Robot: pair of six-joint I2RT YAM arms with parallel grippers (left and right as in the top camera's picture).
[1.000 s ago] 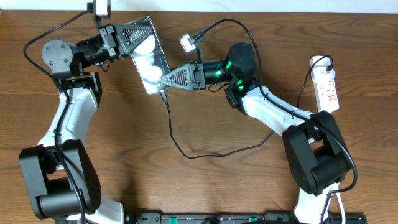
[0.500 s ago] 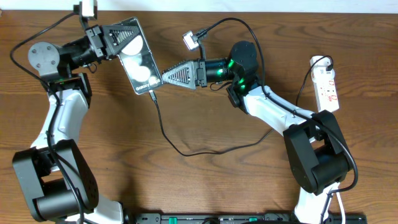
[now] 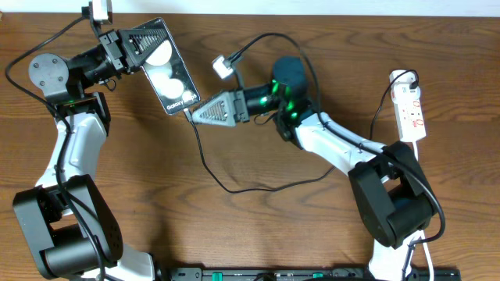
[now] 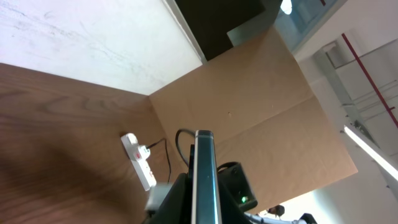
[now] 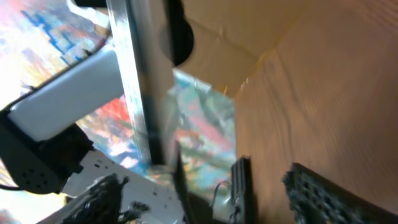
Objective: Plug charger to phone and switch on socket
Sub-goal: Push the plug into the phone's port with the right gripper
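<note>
**Plug let go, phone carried left**

Has swung the phone (image 3: 166, 69) leftward and toward the far edge over the last second. Grips it by its far end in the left gripper (image 3: 133, 47), clenched hard, glossy face tilted up with two round white glares. Has trailed after it with the right gripper (image 3: 197, 114), now just beside the phone's lower corner. Has spread that gripper's pads (image 5: 317, 193) wide in the same second: released, judging from the right wrist view, with nothing clamped between them.

Leaves the charger (image 3: 226, 186) hanging from the phone's lower edge, looping down across the table (image 3: 258, 234) and off to the right toward the socket (image 3: 412, 109). Looks seated rather than held, though too small at the port to confirm. Suggests plugging-in done or very nearly so. Leaves the switch: socket lying at the right edge, red marks showing, well apart from both grippers and nearer the right arm's base.

Works over brown wood-grain boards. Shows, from the left wrist, a white wall (image 4: 81, 37), a brown cardboard panel (image 4: 249, 93) and strip lights (image 4: 367, 134) high at the right.
</note>
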